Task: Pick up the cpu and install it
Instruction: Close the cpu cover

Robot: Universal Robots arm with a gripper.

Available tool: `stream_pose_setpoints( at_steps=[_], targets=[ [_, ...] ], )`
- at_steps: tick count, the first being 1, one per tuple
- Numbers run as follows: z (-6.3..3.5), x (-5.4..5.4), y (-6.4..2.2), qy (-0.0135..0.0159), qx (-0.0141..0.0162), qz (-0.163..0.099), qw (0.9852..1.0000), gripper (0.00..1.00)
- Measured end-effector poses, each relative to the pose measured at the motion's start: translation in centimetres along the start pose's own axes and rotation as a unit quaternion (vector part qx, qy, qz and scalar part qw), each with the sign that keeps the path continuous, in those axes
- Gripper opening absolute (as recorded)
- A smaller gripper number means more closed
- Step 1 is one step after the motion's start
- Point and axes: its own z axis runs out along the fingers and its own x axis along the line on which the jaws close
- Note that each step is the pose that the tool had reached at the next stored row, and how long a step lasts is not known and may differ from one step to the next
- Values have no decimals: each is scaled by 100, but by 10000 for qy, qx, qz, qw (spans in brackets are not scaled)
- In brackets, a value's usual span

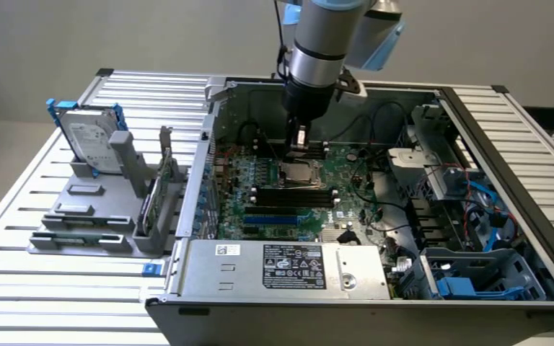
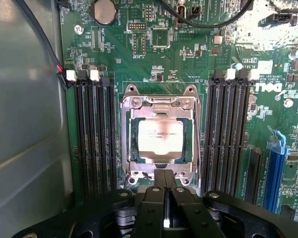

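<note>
Our gripper (image 2: 165, 174) has its jaws shut on nothing, tips over the socket (image 2: 132, 144) edge. The cpu (image 2: 160, 140) lies in that socket, at twelve o'clock from the black memory slots (image 1: 294, 196) in the exterior view. Pressing off-centre could bend the socket pins. The board (image 2: 188, 69) reads "DELL".

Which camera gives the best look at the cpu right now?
The wrist view: the cpu lies face-on in its socket frame, silver top plain. The exterior view shows it as a small pale square on the motherboard beneath the gripper.
</note>
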Motion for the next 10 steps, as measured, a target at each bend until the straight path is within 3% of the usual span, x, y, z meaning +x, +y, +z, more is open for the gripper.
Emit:
stream_pose_setpoints(
  at_steps=[7, 10],
  targets=[
    [35, -2, -7, 20, 98, -2, 9999, 11],
    [53, -3, -6, 33, 122, -3, 9999, 11]
  ],
)
